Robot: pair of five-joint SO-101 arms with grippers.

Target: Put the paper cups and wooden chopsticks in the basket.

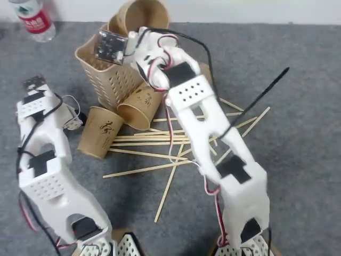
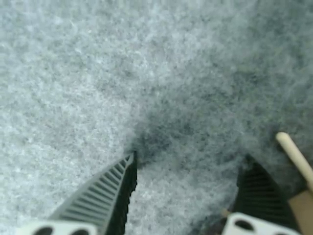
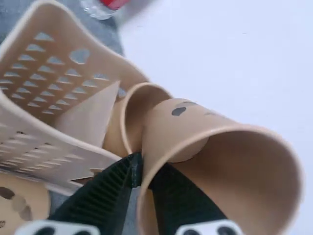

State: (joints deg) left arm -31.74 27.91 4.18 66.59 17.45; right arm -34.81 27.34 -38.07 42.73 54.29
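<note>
The right fingers (image 3: pixel 133 171) are pinched narrow on the rim of a cup (image 3: pixel 220 156), one finger inside its mouth and one outside. This cup is tilted, its base end against a second cup (image 3: pixel 129 122) at the mouth of the basket (image 3: pixel 44 73). The right arm (image 1: pixel 213 128) stretches from the near edge across the worktop (image 1: pixel 309 176) to the top of the basket.

The left fingers (image 2: pixel 117 186) are spread wide over grey felt, with nothing between them. The left arm (image 1: pixel 45 170) stands folded at the left side.

Two more cups (image 1: pixel 100 132) lie just beside the basket, both with dark brush-like marks. Chopsticks (image 1: pixel 160 154) lie scattered on the felt under the right arm. A bottle (image 1: pixel 34 18) with a red label stands at the far corner.
</note>
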